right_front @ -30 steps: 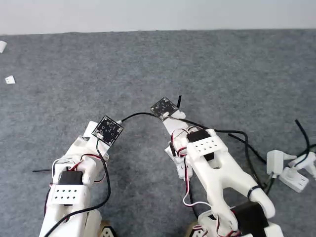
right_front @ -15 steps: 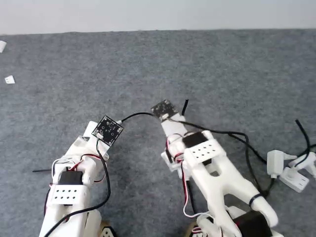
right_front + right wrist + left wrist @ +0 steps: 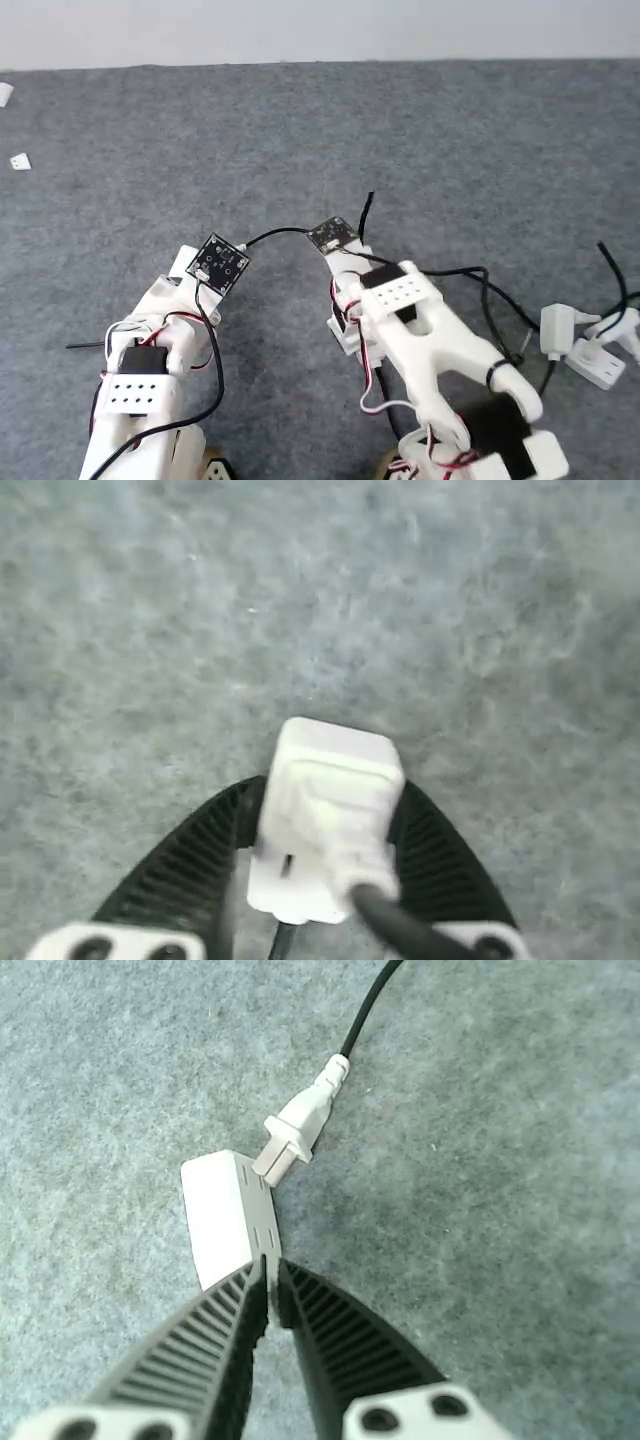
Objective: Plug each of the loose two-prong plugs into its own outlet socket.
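We logged mottled grey carpet (image 3: 480, 130). The plug (image 3: 297, 1132) was white, its cord (image 3: 372, 1000) black, the outlet block (image 3: 228, 1218) white. The left gripper (image 3: 272, 1280) was black with ribbed ridges, white at its base; the right gripper (image 3: 330, 795) the same ribbed black. The socket block (image 3: 335, 765) was white, its lead (image 3: 400, 925) dark grey. The arms (image 3: 440, 350) were white, wires (image 3: 372, 370) red and white, boards (image 3: 222, 262) black.

The left arm (image 3: 140, 370) reaches low and forward. Its left hand (image 3: 268, 1278) points steeply down, and the two ribbed fingers (image 3: 225, 1330) are pressed together with barely a slit between the tips. The right arm (image 3: 430, 340) lies alongside, bent at the elbow. The right hand (image 3: 330, 795) also tilts down, with a dark finger on each side of a white plug (image 3: 335, 765), clamped against it.
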Motion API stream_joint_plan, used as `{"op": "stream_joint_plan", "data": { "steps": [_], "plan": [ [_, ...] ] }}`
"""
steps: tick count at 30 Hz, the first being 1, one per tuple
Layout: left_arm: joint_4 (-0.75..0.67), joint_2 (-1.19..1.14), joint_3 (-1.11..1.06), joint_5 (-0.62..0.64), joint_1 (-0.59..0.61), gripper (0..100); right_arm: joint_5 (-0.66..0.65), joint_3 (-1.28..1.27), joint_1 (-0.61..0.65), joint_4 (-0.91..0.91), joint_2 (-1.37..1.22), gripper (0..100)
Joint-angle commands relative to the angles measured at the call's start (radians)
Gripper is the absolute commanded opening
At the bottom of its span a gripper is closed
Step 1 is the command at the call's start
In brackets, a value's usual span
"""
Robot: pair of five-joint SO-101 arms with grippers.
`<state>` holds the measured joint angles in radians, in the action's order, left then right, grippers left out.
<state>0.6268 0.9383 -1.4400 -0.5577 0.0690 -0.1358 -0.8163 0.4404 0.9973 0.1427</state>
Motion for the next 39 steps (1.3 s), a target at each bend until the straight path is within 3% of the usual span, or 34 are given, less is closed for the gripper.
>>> {"op": "stream_joint_plan", "data": {
  "steps": [1, 5, 12, 15, 23, 28, 30, 33, 39],
  "plan": [
    [-0.023, 0.017, 0.012, 0.006, 0.003, 1, -0.009, 0.052, -0.084, 0.028, 0.013, 0.7],
    [-0.051, 0.011, 0.012, 0.009, 0.006, 1, -0.014, 0.051, -0.245, 0.090, 0.196, 0.8],
    [-0.032, 0.009, 0.031, 0.011, 0.008, 1, -0.129, 0.020, -0.812, 0.148, 0.478, 0.9],
    [-0.008, 0.008, 0.044, 0.012, 0.008, 1, -0.184, 0.018, -0.931, 0.124, 0.450, 1.1],
    [-0.005, 0.006, 0.074, 0.098, 0.064, 15, -0.210, 0.095, -0.958, 0.064, 0.217, 3.1],
    [-0.005, 0.006, 0.076, 0.098, 0.063, 17, -0.212, 0.221, -0.951, 0.157, 0.088, 28.4],
    [-0.006, 0.006, 0.077, 0.098, 0.063, 17, -0.229, 0.275, -0.934, 0.219, 0.082, 33.6],
    [-0.005, 0.003, 0.093, 0.101, 0.069, 17, -0.226, 0.359, -0.906, 0.340, 0.122, 31.0],
    [-0.008, -0.275, 0.275, 0.196, 0.152, 17, -0.100, 0.470, -0.817, 0.530, 0.306, 11.1]
  ]
}}
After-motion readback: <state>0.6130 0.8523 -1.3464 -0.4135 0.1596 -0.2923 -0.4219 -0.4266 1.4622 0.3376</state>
